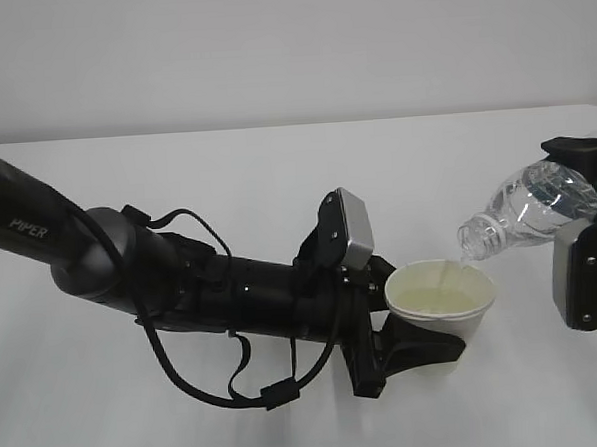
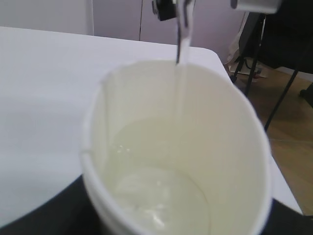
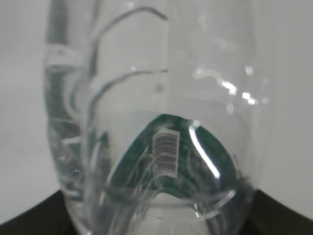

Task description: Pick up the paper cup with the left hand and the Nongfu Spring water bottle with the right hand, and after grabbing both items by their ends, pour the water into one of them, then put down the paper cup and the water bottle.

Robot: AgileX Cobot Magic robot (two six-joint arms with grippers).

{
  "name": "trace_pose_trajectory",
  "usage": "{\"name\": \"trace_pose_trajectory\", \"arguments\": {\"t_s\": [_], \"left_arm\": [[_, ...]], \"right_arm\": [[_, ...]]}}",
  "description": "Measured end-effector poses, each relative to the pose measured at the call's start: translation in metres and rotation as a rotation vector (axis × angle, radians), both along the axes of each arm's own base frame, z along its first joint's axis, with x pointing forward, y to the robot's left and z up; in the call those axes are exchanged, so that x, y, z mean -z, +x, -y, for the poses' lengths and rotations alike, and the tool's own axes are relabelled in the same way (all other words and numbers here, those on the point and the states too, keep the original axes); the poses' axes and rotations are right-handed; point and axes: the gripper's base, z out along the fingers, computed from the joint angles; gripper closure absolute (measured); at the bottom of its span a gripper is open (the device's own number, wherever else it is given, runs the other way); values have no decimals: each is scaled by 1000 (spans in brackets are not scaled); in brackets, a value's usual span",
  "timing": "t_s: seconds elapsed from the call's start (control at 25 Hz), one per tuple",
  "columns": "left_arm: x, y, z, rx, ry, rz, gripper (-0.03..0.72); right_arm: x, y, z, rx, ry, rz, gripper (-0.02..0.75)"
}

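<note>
Left tool (image 1: 410,346): black fingers clamped around the lower part of the paper cup, holding it off the table.
Right tool (image 1: 591,230): at the right edge, gripping the bottle's rear end; fingertips mostly hidden.
Table (image 1: 276,175): white, beneath both arms.
Nongfu Spring water bottle (image 1: 530,205): tilted, uncapped mouth down-left over the cup's rim.
Paper cup (image 1: 441,298): upright, slightly tipped, cream inside.
Water (image 2: 146,191): thin stream falling from the bottle mouth, pooling in the cup.

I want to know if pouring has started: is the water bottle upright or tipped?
Tipped. The water bottle lies mouth-down toward the paper cup, and a thin stream of water falls into it.
</note>
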Motion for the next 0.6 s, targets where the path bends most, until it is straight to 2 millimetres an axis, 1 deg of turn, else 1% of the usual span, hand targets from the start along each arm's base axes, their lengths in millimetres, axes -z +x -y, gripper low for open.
{"name": "trace_pose_trajectory", "arguments": {"t_s": [0.6], "left_arm": [[0, 0, 0, 5, 2, 2, 262]], "right_arm": [[0, 0, 0, 0, -2, 0, 309]]}}
